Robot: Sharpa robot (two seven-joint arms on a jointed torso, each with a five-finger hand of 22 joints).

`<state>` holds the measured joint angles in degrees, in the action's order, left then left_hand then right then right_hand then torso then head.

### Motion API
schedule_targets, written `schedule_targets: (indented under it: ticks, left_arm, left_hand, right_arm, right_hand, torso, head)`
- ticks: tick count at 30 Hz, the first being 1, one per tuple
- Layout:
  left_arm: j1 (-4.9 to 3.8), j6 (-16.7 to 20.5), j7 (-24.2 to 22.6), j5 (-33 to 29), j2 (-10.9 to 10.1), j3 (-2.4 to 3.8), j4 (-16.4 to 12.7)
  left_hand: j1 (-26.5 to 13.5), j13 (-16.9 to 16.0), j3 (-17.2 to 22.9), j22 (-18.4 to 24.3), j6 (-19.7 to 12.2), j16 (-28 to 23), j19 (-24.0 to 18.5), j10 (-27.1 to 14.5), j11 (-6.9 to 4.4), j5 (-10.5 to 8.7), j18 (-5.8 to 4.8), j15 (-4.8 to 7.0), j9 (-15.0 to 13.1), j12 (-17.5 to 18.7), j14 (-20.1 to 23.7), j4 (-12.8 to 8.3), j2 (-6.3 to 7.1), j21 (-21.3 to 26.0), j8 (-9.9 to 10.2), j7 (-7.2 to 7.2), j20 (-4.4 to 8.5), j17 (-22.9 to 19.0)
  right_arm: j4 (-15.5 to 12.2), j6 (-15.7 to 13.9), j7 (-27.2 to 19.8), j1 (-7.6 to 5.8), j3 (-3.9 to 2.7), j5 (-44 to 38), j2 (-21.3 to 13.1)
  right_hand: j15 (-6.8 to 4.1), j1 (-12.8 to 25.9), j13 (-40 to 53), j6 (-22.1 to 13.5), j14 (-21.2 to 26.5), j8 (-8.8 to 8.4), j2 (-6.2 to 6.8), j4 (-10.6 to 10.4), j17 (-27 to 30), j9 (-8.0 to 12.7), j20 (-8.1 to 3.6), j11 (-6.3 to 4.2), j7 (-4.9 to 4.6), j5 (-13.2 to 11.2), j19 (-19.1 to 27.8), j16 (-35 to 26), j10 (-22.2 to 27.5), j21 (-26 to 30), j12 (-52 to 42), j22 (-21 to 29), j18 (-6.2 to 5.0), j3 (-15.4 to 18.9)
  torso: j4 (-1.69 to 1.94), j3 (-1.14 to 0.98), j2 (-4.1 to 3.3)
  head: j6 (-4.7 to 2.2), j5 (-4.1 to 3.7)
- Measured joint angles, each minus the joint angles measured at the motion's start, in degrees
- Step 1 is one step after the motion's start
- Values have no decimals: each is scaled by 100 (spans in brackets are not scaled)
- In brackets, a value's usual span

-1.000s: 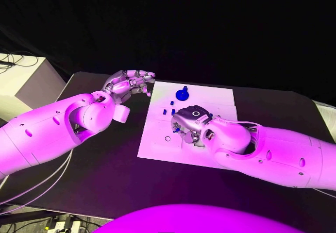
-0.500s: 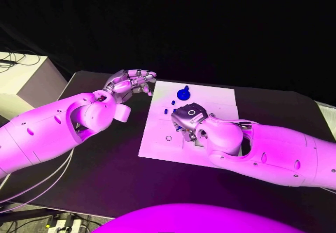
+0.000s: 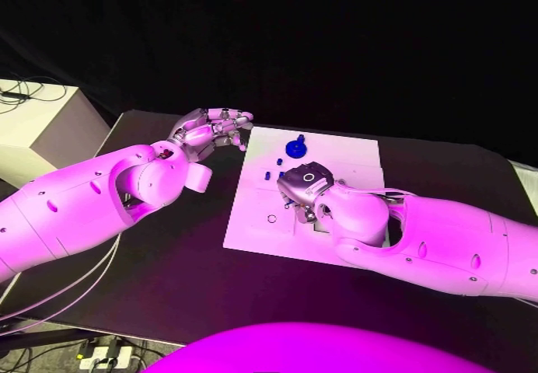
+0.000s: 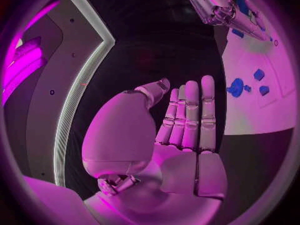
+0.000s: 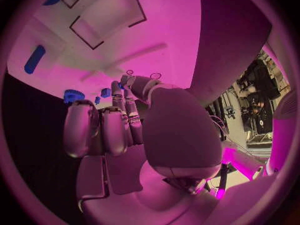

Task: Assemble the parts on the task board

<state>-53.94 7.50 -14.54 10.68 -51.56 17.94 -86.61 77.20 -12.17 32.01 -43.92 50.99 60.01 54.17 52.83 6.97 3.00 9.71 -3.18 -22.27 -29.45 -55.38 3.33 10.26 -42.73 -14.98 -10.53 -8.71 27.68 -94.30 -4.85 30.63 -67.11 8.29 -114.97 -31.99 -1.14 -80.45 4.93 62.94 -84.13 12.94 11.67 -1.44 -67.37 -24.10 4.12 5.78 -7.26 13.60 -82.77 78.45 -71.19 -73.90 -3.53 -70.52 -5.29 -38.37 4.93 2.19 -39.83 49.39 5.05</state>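
1. The task board [image 3: 337, 155] is a flat white plate with a matte surface, lying on the black table [image 3: 168, 272]. It is the landmark for the places below.
2. The left hand [image 3: 213, 128] hovers beside the board's far-left corner, just off its left edge. In the left wrist view this hand [image 4: 187, 120] has its fingers straight and close together, the thumb apart, and nothing in it: it is open and empty.
3. The right hand [image 3: 302, 186] is over the middle of the board, palm down. In the right wrist view the fingers [image 5: 103, 130] are curled in side by side; I cannot tell if they hold a part.
4. A round blue part with a toothed rim [image 3: 296, 146] stands on the board's far part, beyond the right hand.
5. Small blue pieces [image 3: 278, 163] lie on the board between the round part and the right hand.
6. The right wrist view also shows thin dark rectangular outlines [image 5: 106, 20] on the board and a long blue piece [image 5: 34, 59], which the right arm hides in the head view.
7. The left wrist view shows the round part [image 4: 236, 87] beside two small blocks [image 4: 259, 75].
8. Both arms have smooth, glossy white shells; the hands are metallic.
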Motion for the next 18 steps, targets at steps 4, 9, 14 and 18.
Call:
schedule_targets:
  ticks: [4, 9, 14, 18]
  left_arm:
    - [0, -2, 2, 0, 3, 0, 0]
    - [0, -3, 3, 1, 6, 0, 1]
    - [0, -4, 4, 1, 7, 0, 0]
    - [0, -5, 5, 2, 6, 0, -1]
  left_hand:
    - [0, 0, 0, 0, 0, 0, 0, 0, 0, 0, 0, 0, 0, 0, 0, 0, 0, 0, 0, 0, 0, 0]
    - [0, 0, 0, 0, 0, 0, 0, 0, 0, 0, 0, 0, 0, 0, 0, 0, 0, 0, 0, 0, 0, 0]
    - [0, 0, 0, -1, 0, 0, 0, 0, 0, 0, 0, 0, -1, 0, 0, 0, 0, 0, 0, 0, 0, 0]
    - [0, 0, 0, -1, 0, 0, 0, 0, 0, 0, 0, 0, -1, 0, 0, 0, 0, 0, 0, 0, 0, 0]
  right_arm:
    - [49, 36, -14, -5, 0, 25, 26]
    - [121, 71, -30, -6, 3, 67, 64]
    - [164, 97, -53, -7, 9, 108, 89]
    - [174, 112, -69, -7, 14, 134, 92]
  right_hand:
    - [0, 0, 0, 0, 0, 0, 0, 0, 0, 0, 0, 0, 0, 0, 0, 0, 0, 0, -1, 0, 0, 0]
    - [0, 0, 0, 0, 0, 0, 1, 0, 0, 1, 0, -8, 0, -11, 0, 0, 9, 0, -2, 1, 0, 0]
    - [0, 0, 0, 0, 0, 0, 2, 0, 0, -5, 0, -9, 0, -22, 0, 0, 9, 0, -1, 1, 0, 1]
    - [0, 0, 0, 0, 0, -1, 2, 0, 0, -10, 0, -9, 0, -32, 0, 0, 9, 0, 0, 1, 0, 2]
  torso:
    - [2, 0, -1]
    - [1, -3, -3]
    - [1, -3, -3]
    - [2, -3, -4]
  head:
    - [36, 25]
    - [56, 55]
    - [60, 76]
    - [62, 84]
